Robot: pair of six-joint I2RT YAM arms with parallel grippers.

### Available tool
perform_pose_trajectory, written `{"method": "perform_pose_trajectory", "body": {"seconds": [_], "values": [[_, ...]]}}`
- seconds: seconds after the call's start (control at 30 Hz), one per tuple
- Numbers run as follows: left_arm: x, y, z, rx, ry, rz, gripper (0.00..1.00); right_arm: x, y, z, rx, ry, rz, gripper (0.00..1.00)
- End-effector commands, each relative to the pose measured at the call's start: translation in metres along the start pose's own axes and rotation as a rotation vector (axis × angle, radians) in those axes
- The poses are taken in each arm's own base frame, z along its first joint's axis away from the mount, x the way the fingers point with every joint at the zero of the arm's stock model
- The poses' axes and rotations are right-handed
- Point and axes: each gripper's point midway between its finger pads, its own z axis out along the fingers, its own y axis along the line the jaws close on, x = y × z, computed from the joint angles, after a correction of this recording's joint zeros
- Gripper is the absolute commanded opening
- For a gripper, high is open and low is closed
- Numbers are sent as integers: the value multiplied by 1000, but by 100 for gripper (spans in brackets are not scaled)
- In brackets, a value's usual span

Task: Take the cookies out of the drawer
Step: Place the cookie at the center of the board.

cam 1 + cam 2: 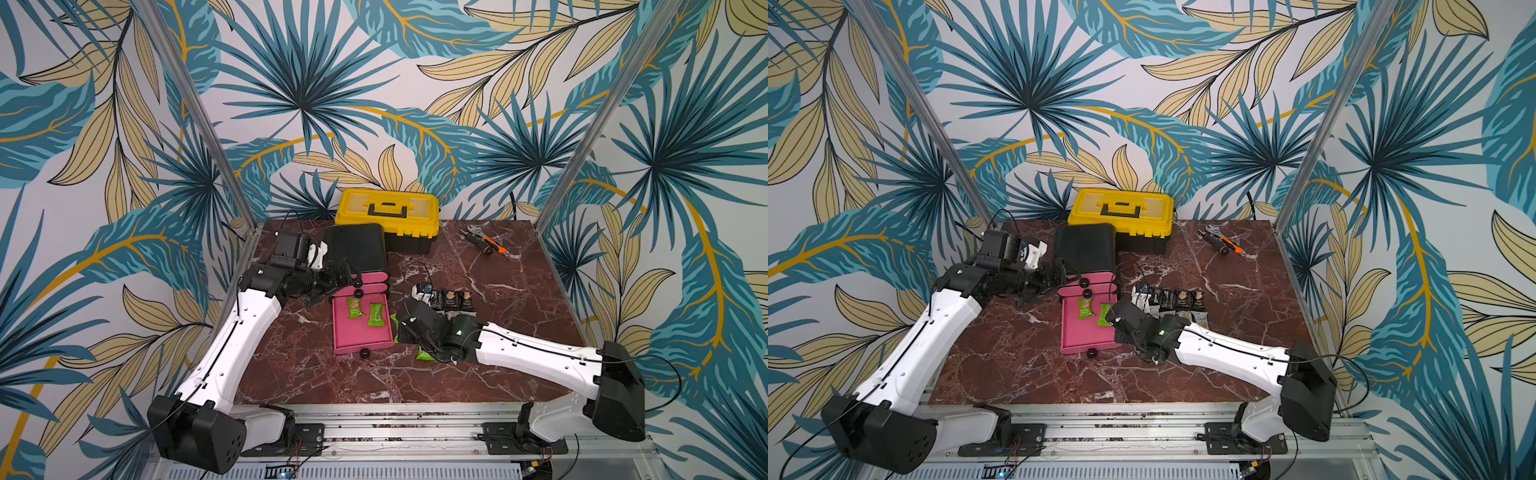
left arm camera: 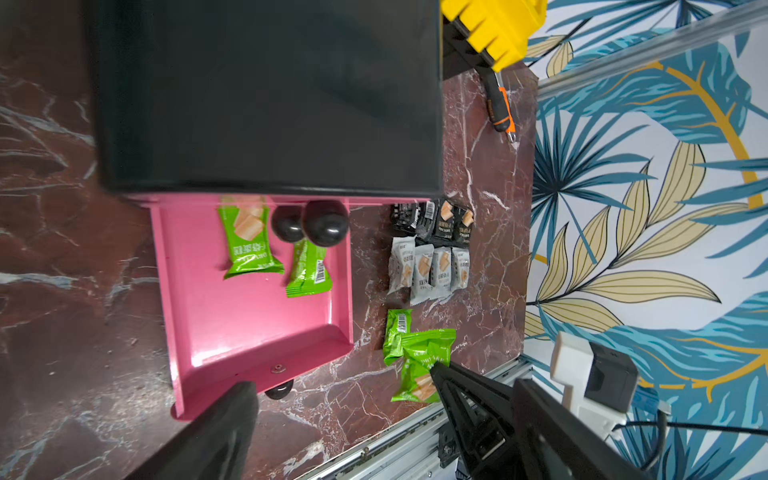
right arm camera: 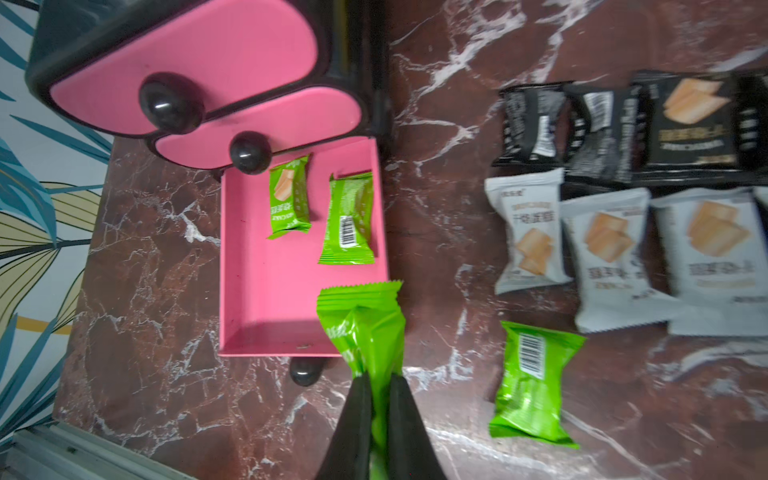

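Note:
The pink drawer point(image 1: 361, 338) stands pulled out of the black drawer unit point(image 1: 357, 245). Two green cookies point(image 3: 289, 195) point(image 3: 349, 220) lie inside it. My right gripper point(image 3: 378, 376) is shut on a third green cookie point(image 3: 361, 324), held above the drawer's front right corner; the left wrist view shows this gripper point(image 2: 434, 368) too. Another green cookie point(image 3: 532, 382) lies on the table beside the drawer. Behind it are a row of white cookies point(image 3: 606, 249) and a row of black cookies point(image 3: 615, 124). My left gripper point(image 2: 386, 386) hangs open by the unit's upper drawers point(image 1: 345, 280), holding nothing.
A yellow toolbox point(image 1: 388, 208) stands behind the drawer unit at the back of the marble table point(image 1: 519, 332). Orange-and-black hand tools point(image 1: 486, 245) lie at the back right. Two upper pink drawers with black knobs point(image 3: 170, 102) are closed.

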Motion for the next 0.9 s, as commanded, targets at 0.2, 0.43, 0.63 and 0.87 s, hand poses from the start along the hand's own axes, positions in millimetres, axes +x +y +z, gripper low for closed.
{"method": "perform_pose_trajectory", "body": {"seconds": [0.2, 0.43, 0.63, 0.87], "values": [[57, -36, 19, 131, 7, 58, 100, 25, -108, -18, 208, -9, 21, 13], [104, -46, 55, 73, 159, 115, 100, 39, -142, -1, 287, 63, 43, 13], [113, -49, 60, 43, 178, 158, 100, 46, -152, 18, 302, 109, 49, 12], [119, -36, 58, -3, 195, 162, 100, 48, -149, 38, 277, 142, 69, 12]]}}
